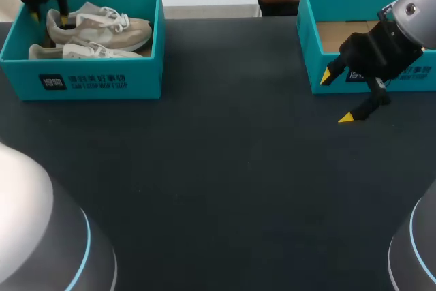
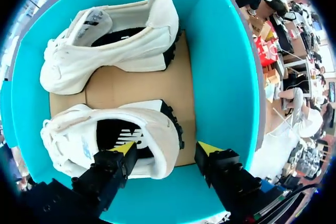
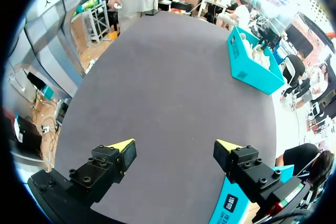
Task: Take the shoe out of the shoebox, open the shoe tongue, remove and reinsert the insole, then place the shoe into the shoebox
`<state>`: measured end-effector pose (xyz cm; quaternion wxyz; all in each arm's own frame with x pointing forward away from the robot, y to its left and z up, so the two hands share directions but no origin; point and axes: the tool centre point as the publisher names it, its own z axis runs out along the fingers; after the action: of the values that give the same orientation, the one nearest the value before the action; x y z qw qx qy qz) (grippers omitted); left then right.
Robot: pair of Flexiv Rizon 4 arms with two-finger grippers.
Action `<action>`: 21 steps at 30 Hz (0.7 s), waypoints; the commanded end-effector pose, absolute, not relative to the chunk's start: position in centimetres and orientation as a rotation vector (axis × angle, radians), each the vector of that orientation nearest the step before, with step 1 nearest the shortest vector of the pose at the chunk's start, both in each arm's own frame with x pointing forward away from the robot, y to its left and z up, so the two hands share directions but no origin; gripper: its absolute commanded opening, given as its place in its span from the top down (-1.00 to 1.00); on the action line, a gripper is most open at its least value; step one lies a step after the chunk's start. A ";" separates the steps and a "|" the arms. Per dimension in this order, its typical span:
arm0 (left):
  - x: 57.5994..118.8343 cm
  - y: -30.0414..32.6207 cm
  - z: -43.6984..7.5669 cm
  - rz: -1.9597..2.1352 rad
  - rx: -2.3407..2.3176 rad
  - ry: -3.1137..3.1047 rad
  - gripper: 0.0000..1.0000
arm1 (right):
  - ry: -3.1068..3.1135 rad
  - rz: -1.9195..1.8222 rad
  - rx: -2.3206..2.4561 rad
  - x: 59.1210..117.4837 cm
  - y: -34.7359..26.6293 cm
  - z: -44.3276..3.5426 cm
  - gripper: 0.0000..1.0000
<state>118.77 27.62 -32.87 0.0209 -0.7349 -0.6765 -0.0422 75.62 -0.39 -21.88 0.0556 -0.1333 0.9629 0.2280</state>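
Left hand (image 1: pixel 48 13) is over the back left corner of the shoebox (image 1: pixel 82 76); most of that arm is cut off at the corner of the head view. Both shoes sit inside the shoebox, side by side on its cardboard floor.

The left hand is released, fingers apart astride the heel of the rear shoe (image 1: pixel 102 25). In the left wrist view (image 2: pixel 167 149), one tip sits in that shoe's opening (image 2: pixel 105 135) and the other hangs outside the heel by the box wall. Can't tell if the inner tip touches the lining. That finger covers part of the opening, so the insole is only partly visible.

The front shoe (image 1: pixel 82 51) lies well clear of the hand. Its lower side is hidden behind the box wall from the head view, and it shows whole in the wrist view (image 2: pixel 115 40).

Dark tabletop (image 1: pixel 218 182) in the middle.

Right hand (image 1: pixel 337 97) is released, fingers wide, holding nothing, above the tabletop just in front of a second box (image 1: pixel 310 52). That box is cut off at the frame edge and partly hidden by my arm. In the right wrist view (image 3: pixel 176 148), the shoebox (image 3: pixel 252 66) is far across, its contents too small to make out.
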 end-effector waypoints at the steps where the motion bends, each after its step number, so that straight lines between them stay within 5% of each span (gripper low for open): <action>1: 114.8 27.3 -30.1 -0.203 -2.329 -2.116 -0.32 | 2.925 0.688 -0.404 75.7 -0.3 -21.9 -1.00; 3: 114.0 27.3 -29.5 -0.192 -2.333 -2.135 -0.19 | 2.925 0.688 -0.404 75.7 -0.3 -21.9 -1.00; 11: 109.0 27.6 -27.9 -0.196 -2.343 -2.179 -0.22 | 2.925 0.688 -0.404 75.7 -0.3 -21.9 -1.00; 17: 106.4 28.4 -28.0 -0.141 -2.312 -2.210 -0.84 | 2.925 0.688 -0.404 75.7 -0.3 -21.9 -1.00; 21: 105.6 28.8 -27.9 -0.149 -2.310 -2.201 -0.88 | 2.925 0.688 -0.404 75.7 -0.3 -21.9 -1.00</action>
<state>108.79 28.66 -28.20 0.0149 -0.7236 -0.6901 -0.0064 75.62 -0.39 -21.88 0.0556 -0.1333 0.9629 0.2280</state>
